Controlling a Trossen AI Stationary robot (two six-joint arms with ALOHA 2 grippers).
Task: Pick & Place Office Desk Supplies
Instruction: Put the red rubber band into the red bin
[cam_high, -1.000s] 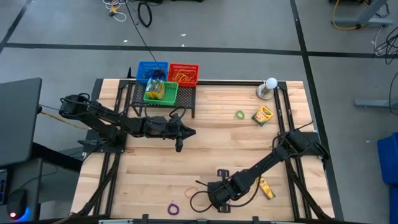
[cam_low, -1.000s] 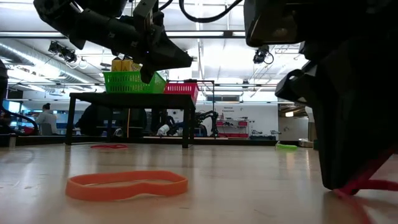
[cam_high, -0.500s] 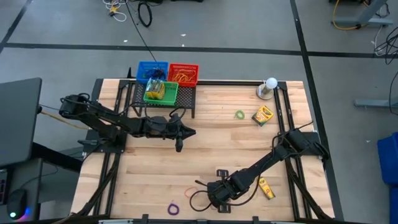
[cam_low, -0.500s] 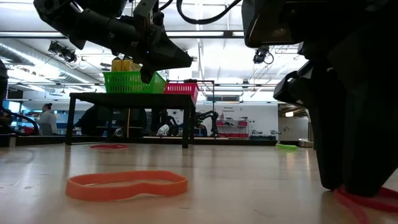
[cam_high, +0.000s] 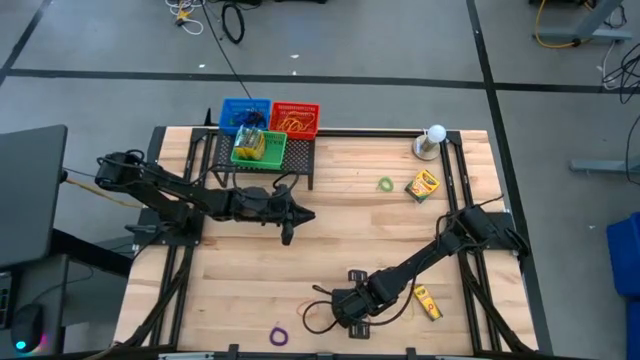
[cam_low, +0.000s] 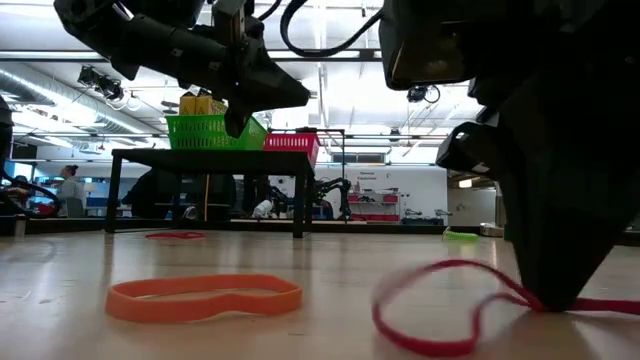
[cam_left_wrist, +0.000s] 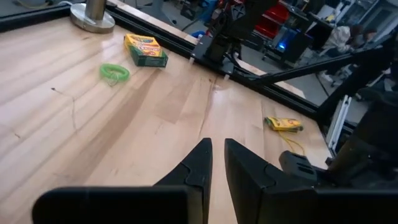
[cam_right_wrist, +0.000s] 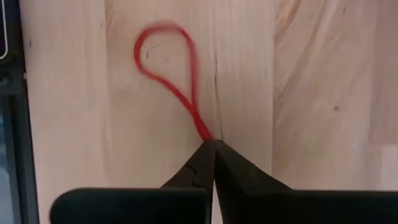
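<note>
Your wooden table (cam_high: 250, 260) carries a rack (cam_high: 262, 160) holding blue (cam_high: 243, 112), red (cam_high: 295, 118) and green baskets (cam_high: 260, 147), the green one with yellow boxes. Near the rack, the left gripper (cam_high: 291, 213) hovers, fingers almost together. Well away, the right gripper (cam_right_wrist: 214, 144) pinches a red rubber band (cam_right_wrist: 163, 68).

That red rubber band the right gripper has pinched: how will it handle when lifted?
Probably floppy: from the shut right gripper the red rubber band trails in a slack teardrop loop on the table. Likely very light, being so thin. It could slip out, since only a short stretch is pinched.

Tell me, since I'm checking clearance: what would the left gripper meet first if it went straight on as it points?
The left gripper seems aimed at bare table; beyond lies the right arm's base, though depth is unclear.
</note>
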